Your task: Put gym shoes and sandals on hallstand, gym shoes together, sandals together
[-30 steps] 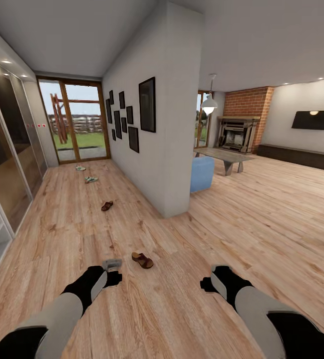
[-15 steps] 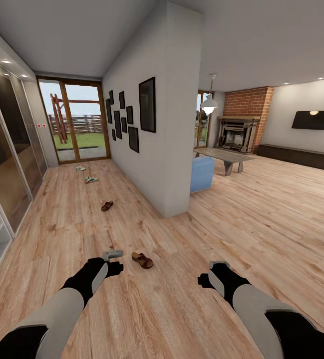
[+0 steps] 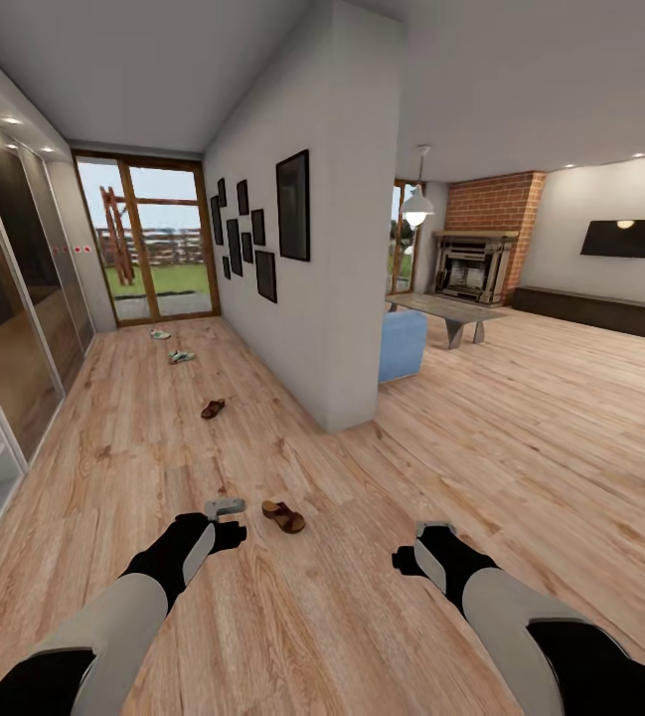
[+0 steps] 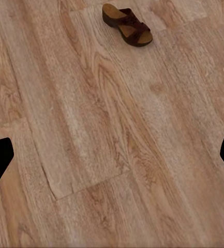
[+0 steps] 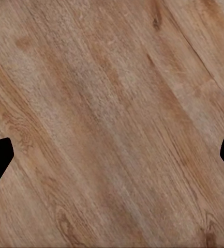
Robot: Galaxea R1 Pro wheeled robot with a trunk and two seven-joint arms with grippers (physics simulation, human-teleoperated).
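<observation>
left gripper (image 3: 225, 509) wide open, empty, just beside the near sandal (image 3: 283, 517) on the corridor floor (image 3: 342, 617). right gripper (image 3: 429, 532) open too. i'd centre over the straps, then descend.

I see a white dividing wall (image 3: 352, 249) with dark frames (image 3: 293, 208), glazed door (image 3: 148, 244) ahead, brick fireplace (image 3: 476, 261), pendant lamp (image 3: 417, 208), blue pouf (image 3: 402, 345).

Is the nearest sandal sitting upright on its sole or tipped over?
Upright: the nearest sandal rests sole-down on the corridor floor, straps on top.
</observation>
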